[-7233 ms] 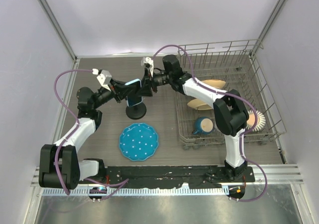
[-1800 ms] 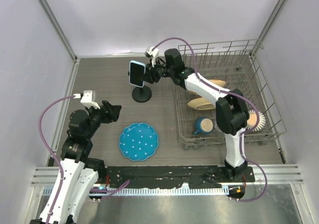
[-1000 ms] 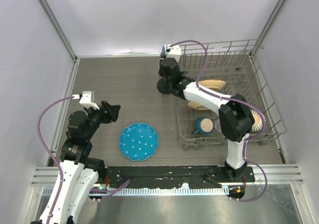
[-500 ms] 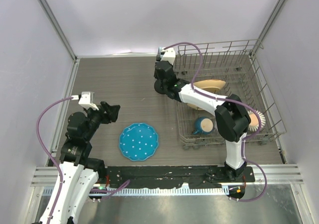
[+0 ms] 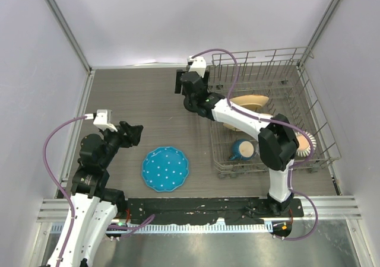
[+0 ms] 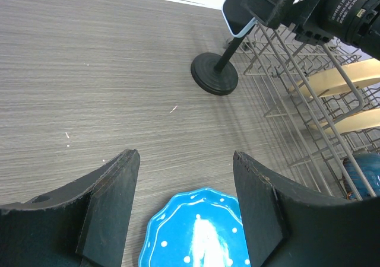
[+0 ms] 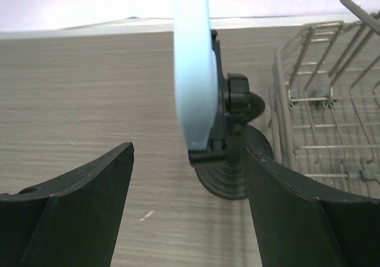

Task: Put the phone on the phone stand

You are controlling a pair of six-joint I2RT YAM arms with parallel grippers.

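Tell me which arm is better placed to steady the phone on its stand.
Right. Its open pincer faces the phone on the stand; the left pincer is far back by the plate.

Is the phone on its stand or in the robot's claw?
On it: the phone sits upright in the phone stand; the right gripper is open.

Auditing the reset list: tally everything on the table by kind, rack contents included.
Phone: 1
Phone stand: 1
Blue dotted plate: 1
Dish rack: 1
Tan plates in rack: 2
Blue mug in rack: 1
Ridged round item in rack, kind unclear: 1
Total: 8
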